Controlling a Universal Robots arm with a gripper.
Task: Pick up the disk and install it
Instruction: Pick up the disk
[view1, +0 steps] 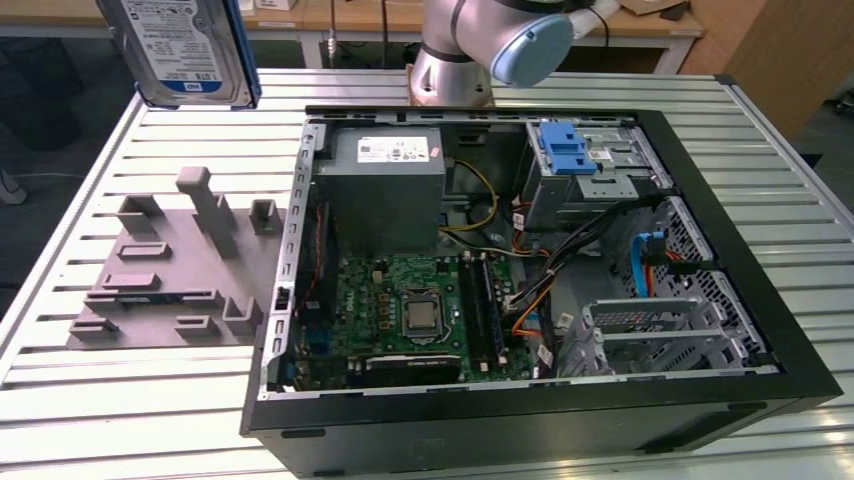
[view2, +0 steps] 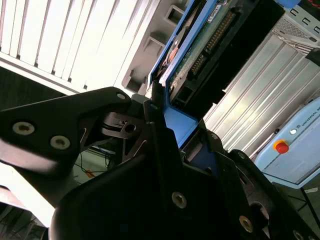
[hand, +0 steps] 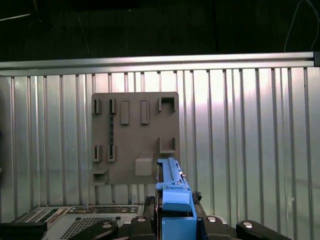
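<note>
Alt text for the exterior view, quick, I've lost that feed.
The disk hangs clear of the slatted table at the exterior view's top left, label toward the camera. Beneath it a grey fixture plate lies on that table, beside the open computer case.

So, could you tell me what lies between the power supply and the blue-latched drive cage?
Yellow and black cables cross that gap, seen in the exterior view.

An open computer case (view1: 534, 425) lies on the table (view1: 147, 420), filling the centre and right of the exterior view, with a holder plate (view1: 160, 275) beside it at left. Inside the case, the power supply (view1: 387, 185) sits upper left, the motherboard (view1: 400, 310) below it and the drive cage (view1: 587, 165) upper right. The arm (view1: 467, 50) stands behind the case at top centre. The disk (view1: 180, 45) hangs at upper left.
</note>
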